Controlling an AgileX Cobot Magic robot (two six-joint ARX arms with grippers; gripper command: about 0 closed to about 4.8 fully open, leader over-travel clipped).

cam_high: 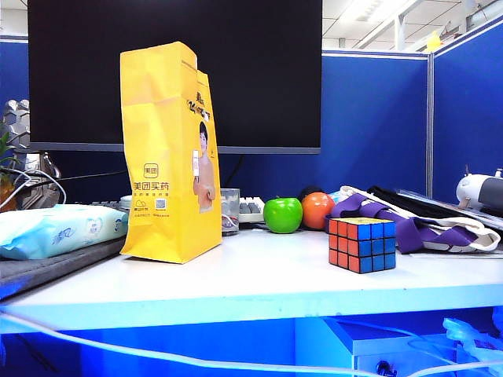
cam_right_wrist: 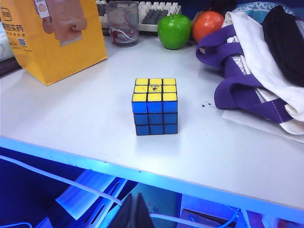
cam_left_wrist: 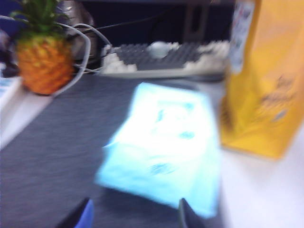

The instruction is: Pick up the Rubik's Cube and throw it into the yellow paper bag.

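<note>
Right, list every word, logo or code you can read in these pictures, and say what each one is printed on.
"美团买药" in dark characters under a square logo: front of the yellow paper bag.
Smaller line beneath it, and the QR code: too small to read.
Dark slanted lettering near the bag's top: unreadable.
Blue print on the pale blue wipes pack: too blurred.
Small mark on the Rubik's Cube, yellow centre square: unreadable.
Nothing else carries text.

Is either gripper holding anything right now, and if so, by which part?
Nothing is held. The left gripper hangs short of the wipes pack; the right gripper, shut, sits off the table edge, short of the Rubik's Cube.
</note>
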